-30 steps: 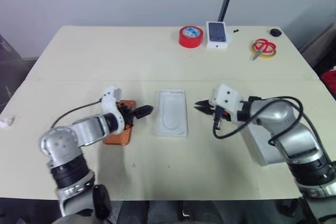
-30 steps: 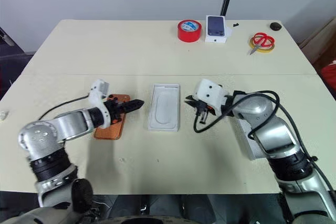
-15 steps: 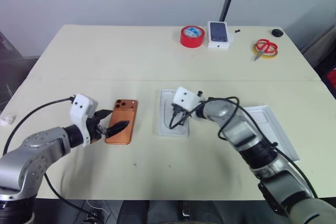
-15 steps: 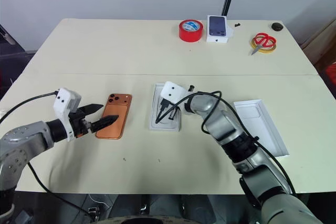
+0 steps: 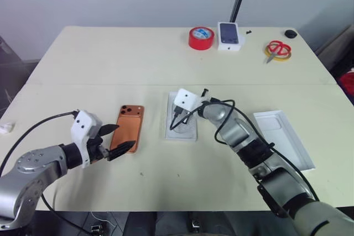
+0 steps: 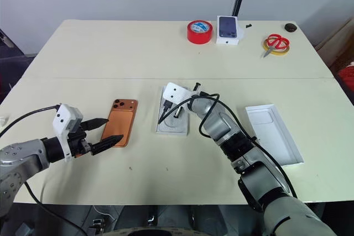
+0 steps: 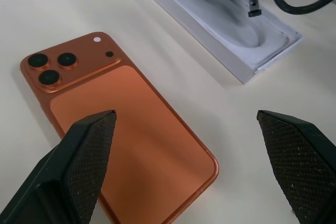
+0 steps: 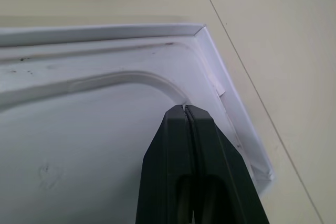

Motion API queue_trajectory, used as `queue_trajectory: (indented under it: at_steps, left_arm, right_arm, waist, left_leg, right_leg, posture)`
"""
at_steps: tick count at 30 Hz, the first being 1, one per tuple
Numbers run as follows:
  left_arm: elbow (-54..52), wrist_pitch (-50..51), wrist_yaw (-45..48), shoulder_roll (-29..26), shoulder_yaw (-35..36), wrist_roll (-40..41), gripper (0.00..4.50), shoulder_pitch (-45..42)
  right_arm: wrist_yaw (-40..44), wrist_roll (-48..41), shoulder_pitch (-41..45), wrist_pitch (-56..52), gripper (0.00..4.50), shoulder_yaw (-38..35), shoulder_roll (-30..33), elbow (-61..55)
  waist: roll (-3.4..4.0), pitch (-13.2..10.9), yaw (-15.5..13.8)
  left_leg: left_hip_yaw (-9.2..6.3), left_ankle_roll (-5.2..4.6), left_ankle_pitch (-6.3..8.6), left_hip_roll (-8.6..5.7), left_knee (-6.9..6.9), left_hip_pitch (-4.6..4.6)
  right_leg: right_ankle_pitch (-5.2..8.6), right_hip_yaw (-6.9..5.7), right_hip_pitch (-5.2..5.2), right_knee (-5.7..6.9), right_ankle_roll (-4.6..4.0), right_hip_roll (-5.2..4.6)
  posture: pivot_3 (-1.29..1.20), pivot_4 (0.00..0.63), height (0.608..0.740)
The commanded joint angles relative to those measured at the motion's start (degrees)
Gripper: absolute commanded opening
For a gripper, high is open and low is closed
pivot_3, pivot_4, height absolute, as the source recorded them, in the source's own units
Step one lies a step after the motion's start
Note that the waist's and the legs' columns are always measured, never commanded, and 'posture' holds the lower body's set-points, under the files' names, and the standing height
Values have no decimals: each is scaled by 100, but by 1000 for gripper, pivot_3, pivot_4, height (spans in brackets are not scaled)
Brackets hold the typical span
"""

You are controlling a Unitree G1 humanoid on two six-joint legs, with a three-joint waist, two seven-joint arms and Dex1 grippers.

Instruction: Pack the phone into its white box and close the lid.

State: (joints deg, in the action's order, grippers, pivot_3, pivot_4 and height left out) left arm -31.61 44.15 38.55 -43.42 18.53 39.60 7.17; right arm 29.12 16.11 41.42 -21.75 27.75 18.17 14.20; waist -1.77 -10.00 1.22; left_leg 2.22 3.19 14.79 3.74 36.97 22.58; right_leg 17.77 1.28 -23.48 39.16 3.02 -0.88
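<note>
Right gripper: fingers pressed together with nothing between them, tips low over the moulded white box with the oval recess, near one inner corner.
Left gripper: spread wide and empty, poised just above the near end of the phone, one finger over its copper back, the other out over bare table.
Phone: flat on the table, back up, camera block at the far end, just left of the white box and apart from it.
White box: open and empty just right of the phone, under the right gripper; its lid lies on the right, beyond the right arm.
Step in hand: likely readying the phone pick-up.
Doing it well: I would centre the open fingers across the phone's narrow width, come down square to the long edges, and close only once both pads clear the sides; a slim flat body gives little edge to catch.
Left wrist view adds: the three lenses and the dark fingers over the box.
Head views add: the box lid, plus red tape, the small printed box and scissors along the far edge.
Right wrist view adds: the recess lip and corner seam close up.
</note>
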Motion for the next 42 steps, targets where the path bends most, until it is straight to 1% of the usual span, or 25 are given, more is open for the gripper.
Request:
queue_trajectory:
  at_steps: [1,5,8,12,15,18,22,34,42]
  left_arm:
    - [47,418,-440,158,600,459,4500,-73]
    - [329,1050,-998,352,1301,1183,4500,-270]
    - [560,1527,-1543,364,1423,1302,4500,-468]
    - [1071,2279,-2263,460,1446,1484,4500,-989]
    - [1418,2874,-2596,458,1417,1557,4500,-1360]
    - [1647,3363,-2699,564,1429,1796,4500,-1653]
    - [1848,3970,-2704,658,1262,1927,4500,-1896]
    - [1853,4517,-2518,1156,656,1846,4500,-2219]
    - [1828,4833,-2566,1740,948,2117,4500,-2420]
  right_arm:
    - [426,-316,36,101,42,-333,58,-870]
    - [1107,-1028,-31,-607,42,-535,-121,-1818]
    - [1406,-1141,-12,-1125,42,-182,-321,-2130]
    - [1522,-909,203,-1477,42,391,-566,-1880]
    - [1603,-538,457,-1442,42,941,-610,-1462]
    - [1580,-307,675,-1373,42,1277,-788,-987]
    - [1579,-150,808,-1248,42,1399,-1007,-624]
    - [1689,47,689,-1063,42,1453,-1106,-619]
    - [1670,108,600,-1049,42,1412,-1153,-648]
  waist:
    - [0,0,2]
    - [0,-1,10]
    - [-1,0,5]
    - [-1,0,-2]
    - [-5,0,-2]
    - [-5,0,-1]
    - [-6,1,1]
    - [-4,3,-32]
    - [-4,6,-40]
  left_leg:
    - [-1,0,0,1,0,0]
    - [-7,-7,4,9,1,0]
    - [-11,-9,5,10,1,-4]
    - [-11,-9,5,8,3,-5]
    - [-11,-9,5,7,5,-3]
    - [-11,-9,5,6,4,-3]
    - [-11,-8,5,6,5,-3]
    - [-12,-7,4,-7,5,-6]
    - [-12,-7,4,-14,6,-9]
  right_leg:
    - [0,0,0,0,0,2]
    - [-1,-3,0,2,1,10]
    - [-1,-5,3,4,1,9]
    - [-1,-6,4,5,1,6]
    - [-1,-8,3,6,1,5]
    - [-1,-9,2,6,1,5]
    - [-1,-9,2,6,1,5]
    - [-1,-13,10,7,1,-17]
    - [-1,-18,15,6,2,-26]
  posture:
    - [0,150,732]
    - [0,150,732]
    - [0,150,732]
    - [0,150,732]
    - [0,150,732]
    - [0,150,732]
    - [0,150,732]
    - [0,150,732]
    - [0,150,732]
